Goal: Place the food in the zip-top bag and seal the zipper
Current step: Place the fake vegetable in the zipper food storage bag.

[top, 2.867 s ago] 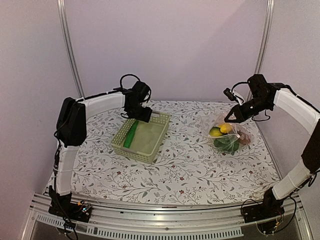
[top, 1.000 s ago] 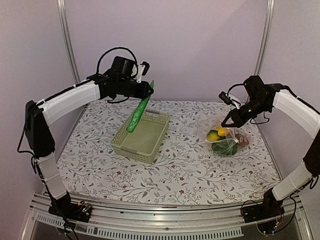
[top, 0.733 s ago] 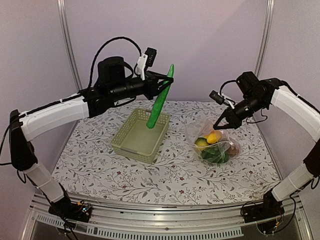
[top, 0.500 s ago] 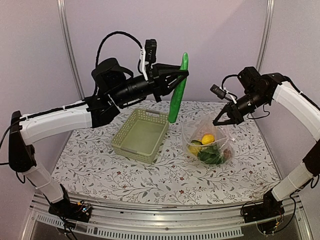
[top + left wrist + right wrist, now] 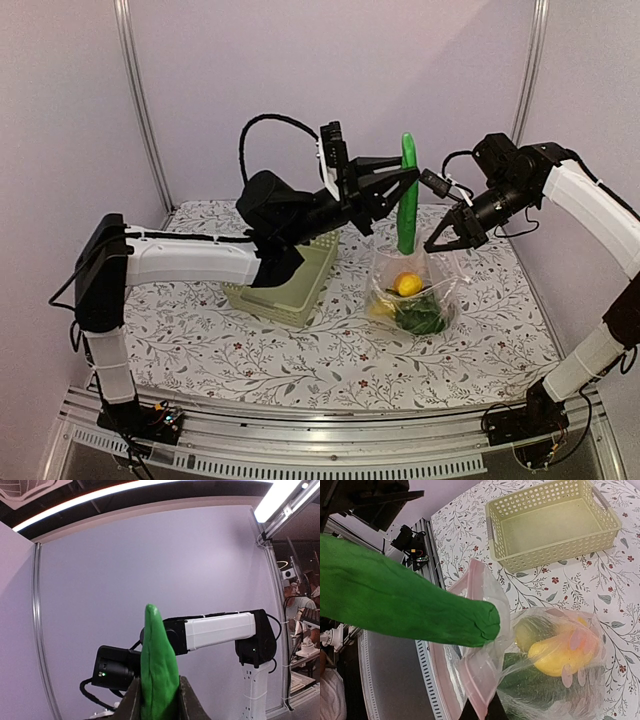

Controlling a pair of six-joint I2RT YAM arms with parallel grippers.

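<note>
Green toy cucumber point(image 5: 407, 200), clamped between the narrowly parted fingers of the left gripper point(image 5: 397, 183). In the left wrist view, the two fingers pressed its flanks and its tip stood toward 12 o'clock. In the top view it hung nearly upright, the gripper holding it above its middle. Its lower end pointed toward 6 o'clock at the mouth of the zip-top bag point(image 5: 412, 292).

The right gripper point(image 5: 441, 240) was fully closed, pinching the bag's rim at the pink zipper point(image 5: 472, 685) and holding that side of the mouth lifted. It gripped at about 1 o'clock from the bag's centre. In the right wrist view the cucumber's blunt end lay level with the open mouth, just beside the raised pink strip. Whether it touched the plastic could not be told.

Food already inside the bag:
- a yellow piece point(image 5: 407, 284) near the middle
- dark leafy greens point(image 5: 420, 318) beneath it, toward 6 o'clock

The bag's base rested on the floral tablecloth point(image 5: 300, 350).

The pale green lattice basket point(image 5: 303, 288) sat on the cloth at 9 o'clock from the bag, near it but apart. The left arm partly covered it in the top view, and no food showed in it in the right wrist view.
</note>
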